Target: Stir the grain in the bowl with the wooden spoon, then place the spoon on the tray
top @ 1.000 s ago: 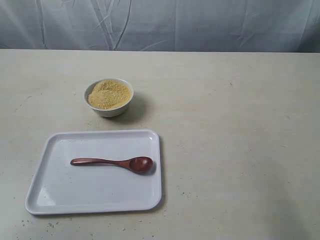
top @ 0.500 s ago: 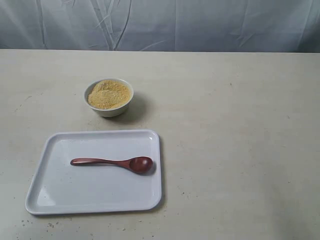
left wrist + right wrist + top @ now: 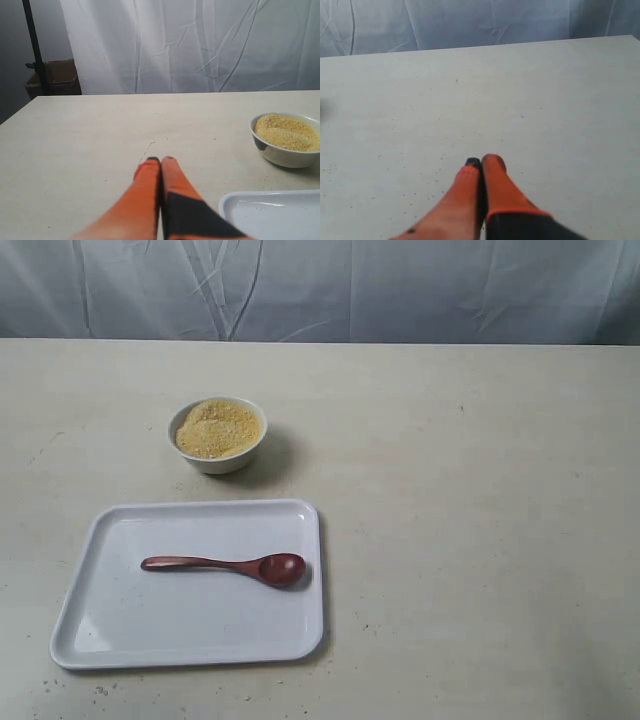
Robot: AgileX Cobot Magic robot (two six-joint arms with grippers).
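A small white bowl [image 3: 217, 436] holds a mound of yellow-tan grain [image 3: 218, 428] on the table behind the tray. The dark reddish-brown wooden spoon [image 3: 230, 566] lies flat on the white tray [image 3: 105, 625], its oval bowl toward the tray's right rim. Neither arm appears in the exterior view. In the left wrist view my left gripper [image 3: 160, 159] is shut and empty over bare table, with the bowl [image 3: 285, 145], the grain [image 3: 287, 132] and a tray corner [image 3: 270, 215] off to one side. My right gripper [image 3: 482, 161] is shut and empty above bare table.
A pale cloth backdrop [image 3: 320, 290] hangs behind the table's far edge. Stray grains [image 3: 150, 145] speckle the tabletop ahead of the right gripper. A dark stand and a brown box [image 3: 52, 77] are past the table's end in the left wrist view.
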